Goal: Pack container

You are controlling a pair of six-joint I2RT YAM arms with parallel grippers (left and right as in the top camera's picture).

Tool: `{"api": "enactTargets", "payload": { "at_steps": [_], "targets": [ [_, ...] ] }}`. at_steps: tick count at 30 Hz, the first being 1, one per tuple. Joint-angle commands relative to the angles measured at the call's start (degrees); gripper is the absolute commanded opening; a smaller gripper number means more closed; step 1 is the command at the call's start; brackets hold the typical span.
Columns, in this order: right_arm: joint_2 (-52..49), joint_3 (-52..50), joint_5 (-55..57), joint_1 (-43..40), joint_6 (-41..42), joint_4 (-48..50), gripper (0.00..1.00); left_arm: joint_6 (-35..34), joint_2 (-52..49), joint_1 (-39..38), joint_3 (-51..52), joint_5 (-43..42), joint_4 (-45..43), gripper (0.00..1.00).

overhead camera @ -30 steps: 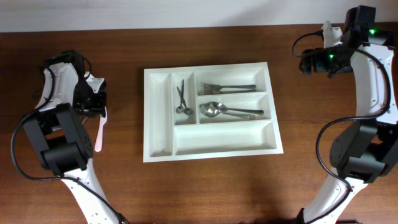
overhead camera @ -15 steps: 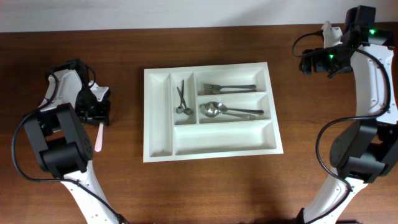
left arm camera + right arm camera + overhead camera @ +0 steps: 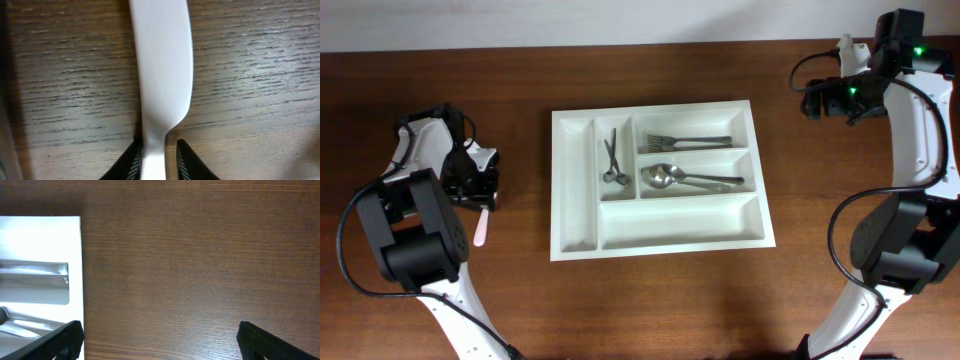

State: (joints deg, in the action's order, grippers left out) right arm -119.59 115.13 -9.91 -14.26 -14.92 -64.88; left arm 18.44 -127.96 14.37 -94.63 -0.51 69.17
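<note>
The white cutlery tray [image 3: 578,180] lies mid-table; its corner [image 3: 40,222] also shows in the right wrist view. At the far left a white plastic knife [image 3: 480,228] lies flat on the wood. My left gripper [image 3: 478,195] straddles its handle. In the left wrist view the knife [image 3: 162,60] runs between the jaws of that gripper [image 3: 157,162]: the left finger touches it, and a thin strip of wood shows before the right finger. My right gripper [image 3: 810,100] hovers wide open and holds nothing, off the tray's far right corner [image 3: 160,345].
The tray holds forks [image 3: 685,140] in the top wide compartment, spoons [image 3: 680,178] in the middle one and two small utensils [image 3: 612,160] in a narrow one. The long bottom compartment [image 3: 680,222] and the left narrow one [image 3: 575,185] hold nothing.
My left gripper has slid toward the near edge along the knife and come down around its handle. The right arm has not moved.
</note>
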Motion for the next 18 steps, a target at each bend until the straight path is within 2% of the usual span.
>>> {"api": "enactTargets", "payload": {
  "at_steps": [1,6,13,18],
  "targets": [
    [0.7,0.8,0.5,0.0,0.6,0.0,0.99,0.3,-2.4,-0.1,2.5,-1.2,-1.1,0.18],
    [0.7,0.8,0.5,0.0,0.6,0.0,0.99,0.3,-2.4,-0.1,2.5,-1.2,-1.3,0.02],
    [0.7,0.8,0.5,0.0,0.6,0.0,0.99,-0.7,-2.3,-0.1,0.8,-0.9,-0.8,0.02],
    [0.7,0.8,0.5,0.0,0.6,0.0,0.99,-3.1,-2.1,-0.2,-6.7,0.3,4.0,0.02]
  ]
}}
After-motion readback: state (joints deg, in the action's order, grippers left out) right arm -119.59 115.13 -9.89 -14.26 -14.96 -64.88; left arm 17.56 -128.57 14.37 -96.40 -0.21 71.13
